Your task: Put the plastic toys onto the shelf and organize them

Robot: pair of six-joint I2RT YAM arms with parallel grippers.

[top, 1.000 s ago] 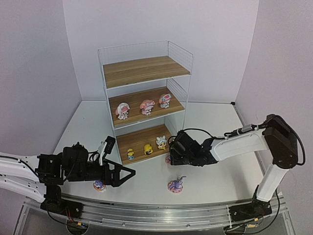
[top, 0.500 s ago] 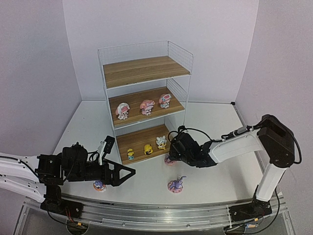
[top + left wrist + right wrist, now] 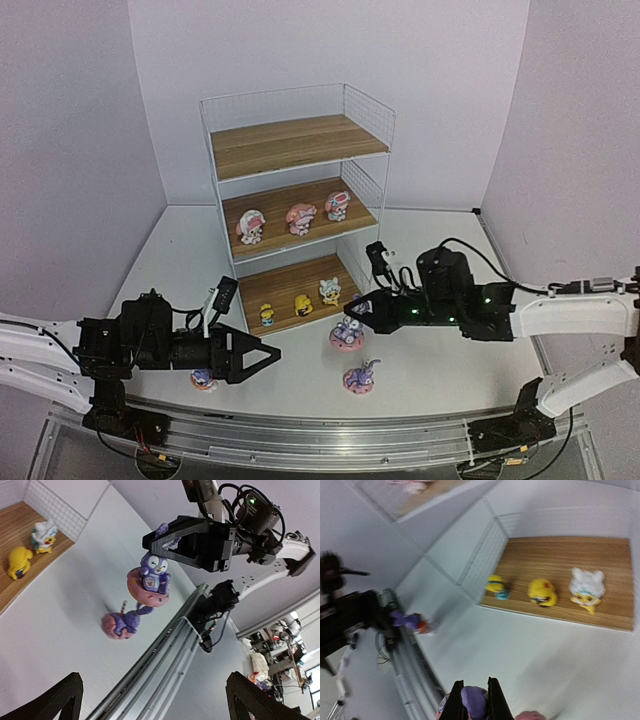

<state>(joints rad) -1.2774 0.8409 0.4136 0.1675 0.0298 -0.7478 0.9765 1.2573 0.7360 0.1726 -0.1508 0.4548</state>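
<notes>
My right gripper (image 3: 353, 314) is shut on the ears of a purple bunny (image 3: 347, 335) on a pink donut base, held well above the table in front of the shelf (image 3: 300, 150). The right wrist view shows the purple ear (image 3: 475, 702) pinched between the fingers (image 3: 457, 700). A second bunny (image 3: 361, 377) stands on the table nearer the front edge. A third bunny (image 3: 203, 379) sits beside my left gripper (image 3: 262, 358), which is open and empty. Three pink hatted figures (image 3: 301, 218) stand on the middle board, and three small yellow and white ones (image 3: 302, 303) on the bottom board.
The shelf's top board (image 3: 296, 143) carries nothing. A metal rail (image 3: 320, 435) runs along the table's near edge. In the left wrist view the held bunny (image 3: 152, 577) hangs above the standing one (image 3: 120, 624). Pale lavender walls close in behind and beside the table.
My right gripper closed on the bunny at the shelf's foot and lifted it. The arm tilted up and now reaches in level. The left arm has not moved.
</notes>
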